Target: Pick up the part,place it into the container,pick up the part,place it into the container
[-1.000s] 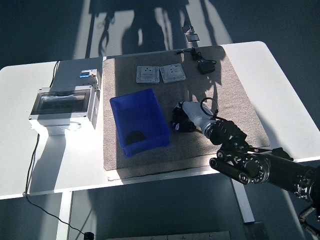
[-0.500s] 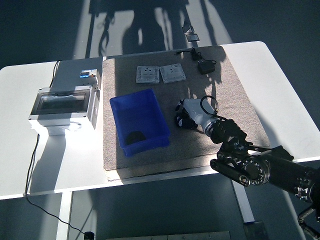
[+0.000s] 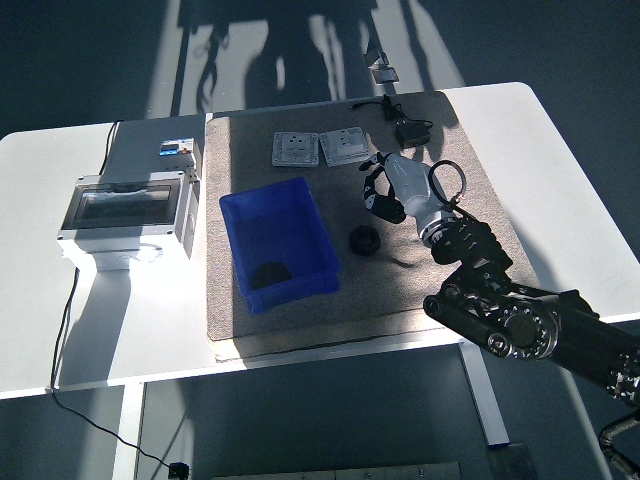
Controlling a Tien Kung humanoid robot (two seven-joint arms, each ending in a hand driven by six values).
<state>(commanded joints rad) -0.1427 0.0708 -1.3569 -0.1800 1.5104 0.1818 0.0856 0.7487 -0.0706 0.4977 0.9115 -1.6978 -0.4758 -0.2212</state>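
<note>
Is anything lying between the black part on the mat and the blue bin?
Nothing visible. The part lies on bare mat just right of the bin; only the bin's own wall must be cleared. The right hand hovers above, holding nothing.

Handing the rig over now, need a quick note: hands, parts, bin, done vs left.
Right robot hand: raised over the mat right of the blue container, fingers curled; whether it holds anything cannot be told. Left robot hand: not in view.
Parts: one dark part lies inside the container, near its front wall. A second black part sits on the mat just right of the container, below the hand and apart from it.
Done: one part looks binned.
Left: probably pick up the part on the mat and place it in the container.
</note>
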